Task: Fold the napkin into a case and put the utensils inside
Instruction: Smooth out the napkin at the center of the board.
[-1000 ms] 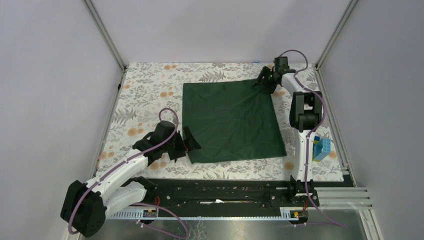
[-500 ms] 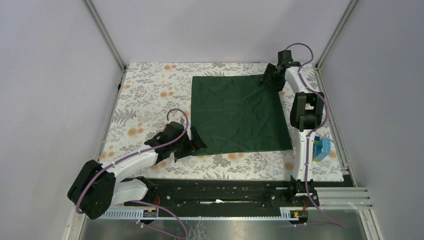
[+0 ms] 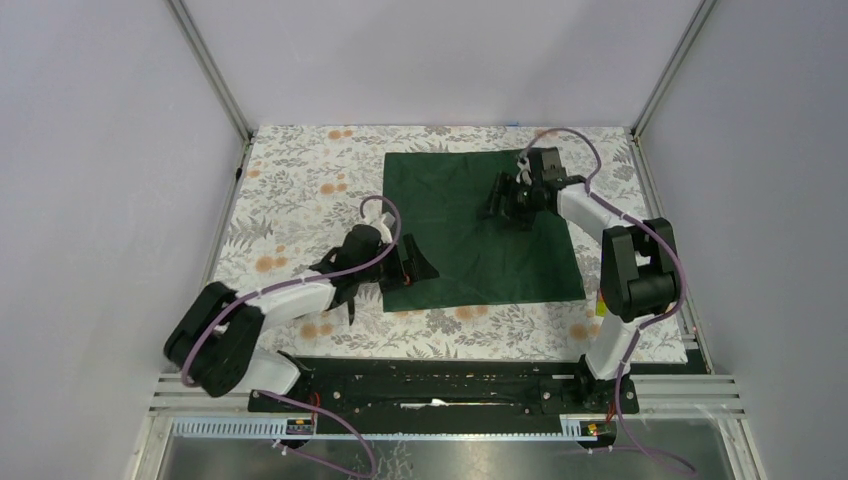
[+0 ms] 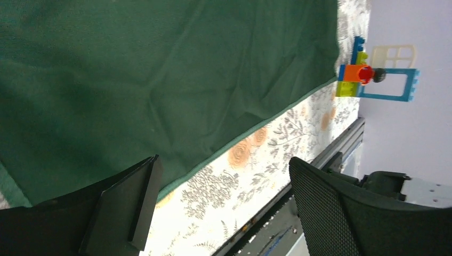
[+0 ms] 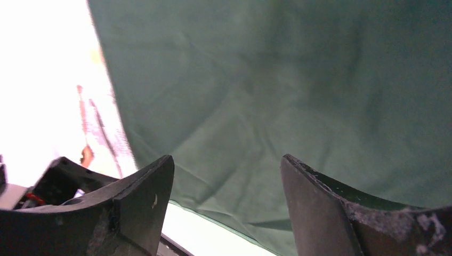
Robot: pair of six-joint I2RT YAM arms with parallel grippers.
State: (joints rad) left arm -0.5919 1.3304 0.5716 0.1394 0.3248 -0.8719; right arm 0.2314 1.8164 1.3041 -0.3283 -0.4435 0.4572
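Observation:
The dark green napkin (image 3: 470,245) lies spread flat as a square on the floral tablecloth (image 3: 300,190); it is not folded into a case. My left gripper (image 3: 418,268) is open at the napkin's near-left corner. In the left wrist view (image 4: 221,202) the napkin's (image 4: 160,80) near edge runs under the gap, and the jaws hold nothing. My right gripper (image 3: 495,200) is open and empty, low over the far middle of the napkin (image 5: 293,80), and shows in its own view (image 5: 226,192). I cannot make out a spoon or a knife.
Bright toy blocks (image 4: 368,74) stand past the napkin's near-right corner by the right wall; in the top view the right arm (image 3: 630,270) mostly hides them. The frame's posts and walls close in the table. The black rail (image 3: 440,385) runs along the near edge.
The napkin has shifted right. My right gripper has left the napkin's far-right corner and now hangs open over its far middle. My left gripper has moved right along the near-left corner.

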